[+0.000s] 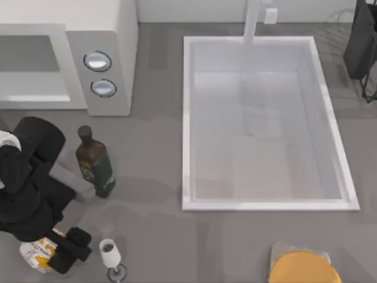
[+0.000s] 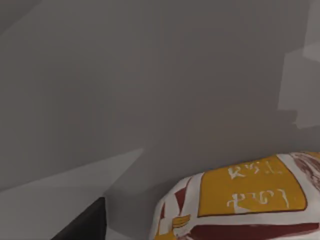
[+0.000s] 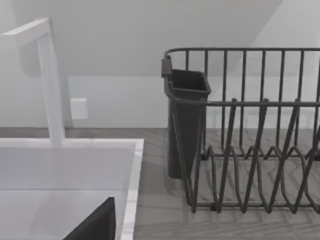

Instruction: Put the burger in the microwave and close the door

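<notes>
The burger [image 1: 36, 252] lies near the table's front left corner, a white lump with orange-yellow patches, partly under my left arm. My left gripper [image 1: 70, 250] hangs low right beside it. In the left wrist view the burger [image 2: 240, 205] is close, and one dark finger [image 2: 82, 226] stands apart from it with a gap between, so the gripper is open and holds nothing. The white microwave [image 1: 106, 65] sits at the back left with two round knobs. Its open cavity is left of the knobs. My right arm [image 1: 360, 38] is out of the top view.
A dark bottle [image 1: 94, 162] stands between the burger and the microwave. A wine glass [image 1: 110, 253] stands just right of my left gripper. A white sink [image 1: 188, 124] with a faucet [image 1: 253, 20] takes up the middle. An orange disc [image 1: 303, 268] lies front right. The right wrist view looks at a wire dish rack [image 3: 250, 140].
</notes>
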Robot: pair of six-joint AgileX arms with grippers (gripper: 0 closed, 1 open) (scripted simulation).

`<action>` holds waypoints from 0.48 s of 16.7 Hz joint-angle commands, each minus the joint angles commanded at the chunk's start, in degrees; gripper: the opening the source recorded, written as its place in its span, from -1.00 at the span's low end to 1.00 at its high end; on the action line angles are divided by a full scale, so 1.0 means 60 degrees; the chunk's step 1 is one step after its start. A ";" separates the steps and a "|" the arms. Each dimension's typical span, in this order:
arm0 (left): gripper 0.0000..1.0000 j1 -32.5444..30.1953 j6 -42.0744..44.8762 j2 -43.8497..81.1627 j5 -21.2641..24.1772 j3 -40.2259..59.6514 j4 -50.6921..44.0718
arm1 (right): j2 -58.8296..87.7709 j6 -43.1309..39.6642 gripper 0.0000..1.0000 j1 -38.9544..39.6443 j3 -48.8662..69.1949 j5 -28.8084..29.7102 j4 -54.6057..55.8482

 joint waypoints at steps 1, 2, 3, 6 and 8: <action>-1.00 0.0000 0.0000 0.0000 0.0000 0.0000 0.0000 | 0.0000 0.0000 1.00 0.0000 0.0000 0.0000 0.0000; -1.00 0.0000 0.0000 0.0000 0.0000 0.0000 0.0000 | 0.0000 0.0000 1.00 0.0000 0.0000 0.0000 0.0000; -1.00 0.0000 0.0000 0.0000 0.0000 0.0000 0.0000 | 0.0000 0.0000 1.00 0.0000 0.0000 0.0000 0.0000; -1.00 0.0000 0.0000 0.0000 0.0000 0.0000 0.0000 | 0.0000 0.0000 1.00 0.0000 0.0000 0.0000 0.0000; -1.00 0.0094 0.0030 -0.0712 0.0052 0.0358 -0.0794 | 0.0000 0.0000 1.00 0.0000 0.0000 0.0000 0.0000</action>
